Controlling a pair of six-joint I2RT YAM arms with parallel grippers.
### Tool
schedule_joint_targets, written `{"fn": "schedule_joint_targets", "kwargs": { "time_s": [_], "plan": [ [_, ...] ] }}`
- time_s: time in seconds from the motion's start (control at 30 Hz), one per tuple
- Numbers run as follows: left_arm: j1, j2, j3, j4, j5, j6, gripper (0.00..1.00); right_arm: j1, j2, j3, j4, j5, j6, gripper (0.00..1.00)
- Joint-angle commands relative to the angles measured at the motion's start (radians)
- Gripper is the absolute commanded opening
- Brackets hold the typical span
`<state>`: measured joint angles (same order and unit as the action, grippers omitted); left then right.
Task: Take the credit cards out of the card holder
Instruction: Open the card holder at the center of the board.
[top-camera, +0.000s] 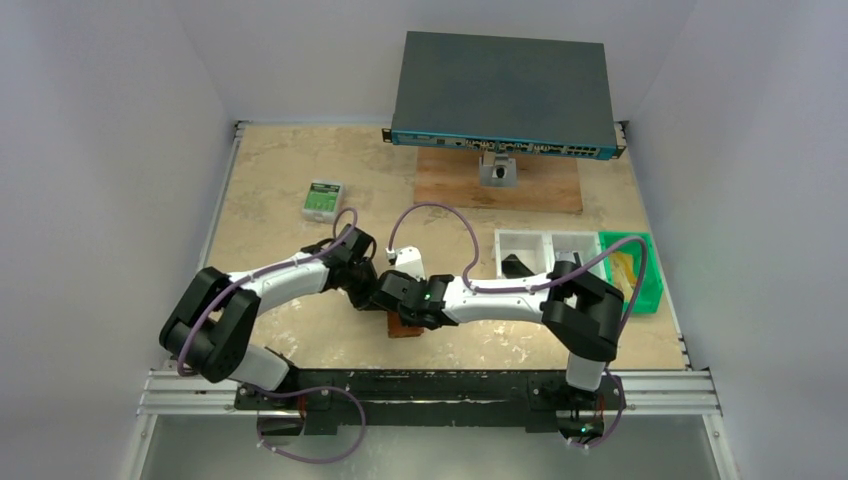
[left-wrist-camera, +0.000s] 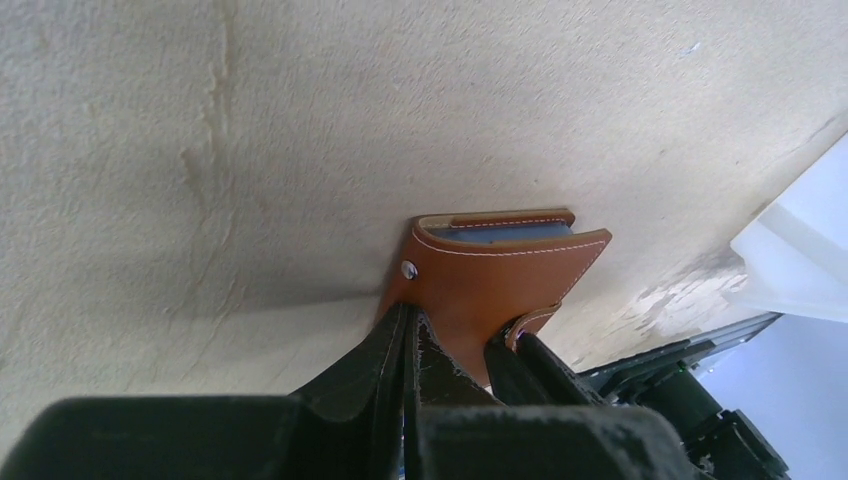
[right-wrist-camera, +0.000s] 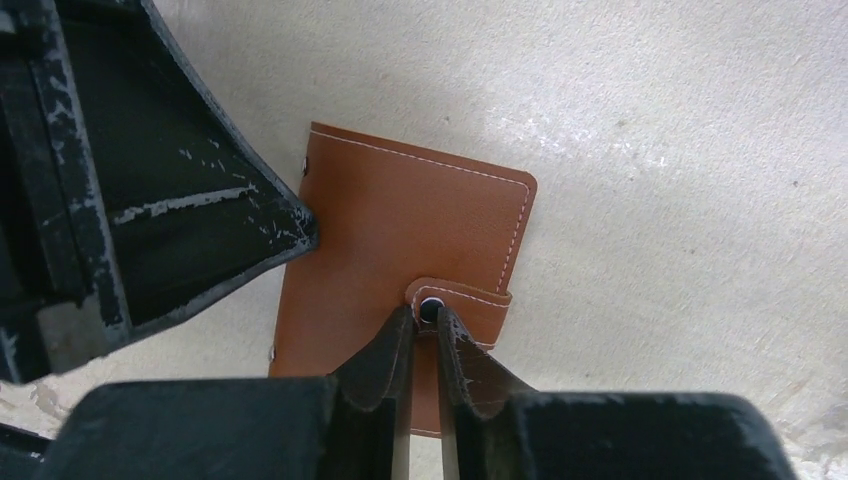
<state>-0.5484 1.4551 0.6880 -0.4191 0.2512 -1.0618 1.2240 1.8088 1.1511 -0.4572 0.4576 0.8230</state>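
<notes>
Two arms reach inward and meet just ahead of their bases, where the card holder (right-wrist-camera: 400, 230) sits closed and tipped up on the pale, mottled surface (top-camera: 270, 170). From above, the wrists cover nearly all of it, and only a brown sliver shows under the right arm's wrist.

The left gripper (left-wrist-camera: 408, 322) has its fingers pressed together. Their tips sit against the holder's spine edge beside a small metal rivet (left-wrist-camera: 408, 268); whether any leather is caught between them cannot be told. The right gripper (right-wrist-camera: 428, 322) comes in from the opposite side. Its fingers are drawn to a narrow slit and pinch the end of the snap tab (right-wrist-camera: 475, 300), which wraps around the holder's open edge onto the cover. In the left wrist view a grey-blue strip of the inner pockets shows between the covers at the far edge.

A green-and-white box (top-camera: 323, 200) sits well apart, toward the far left. To the right stand a white two-compartment tray (top-camera: 549, 240) and, just beside it, a green bin (top-camera: 650, 295), both partly hidden by the right arm's elbow. At the far edge a flat grey device (top-camera: 500, 85) stands over a wooden board (top-camera: 545, 190). Purple cables (top-camera: 440, 208) arc over both wrists.
</notes>
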Motion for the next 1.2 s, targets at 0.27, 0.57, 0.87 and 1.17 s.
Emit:
{"fn": "schedule_joint_targets", "kwargs": {
  "time_s": [0.27,0.57,0.87,1.17],
  "plan": [
    [-0.017,0.093,0.057,-0.118,-0.117,-0.091,0.00,-0.004,-0.080,-0.087,0.116,-0.048,0.041,0.00],
    [-0.020,0.089,0.059,-0.160,-0.156,-0.093,0.00,-0.037,-0.155,-0.092,0.105,-0.030,0.041,0.07],
    [-0.023,0.081,0.063,-0.152,-0.144,-0.084,0.00,-0.030,-0.049,-0.007,0.002,0.049,0.043,0.30],
    [-0.023,0.079,0.067,-0.156,-0.145,-0.083,0.00,-0.027,-0.058,-0.005,-0.062,0.103,0.066,0.29]
  ]
}}
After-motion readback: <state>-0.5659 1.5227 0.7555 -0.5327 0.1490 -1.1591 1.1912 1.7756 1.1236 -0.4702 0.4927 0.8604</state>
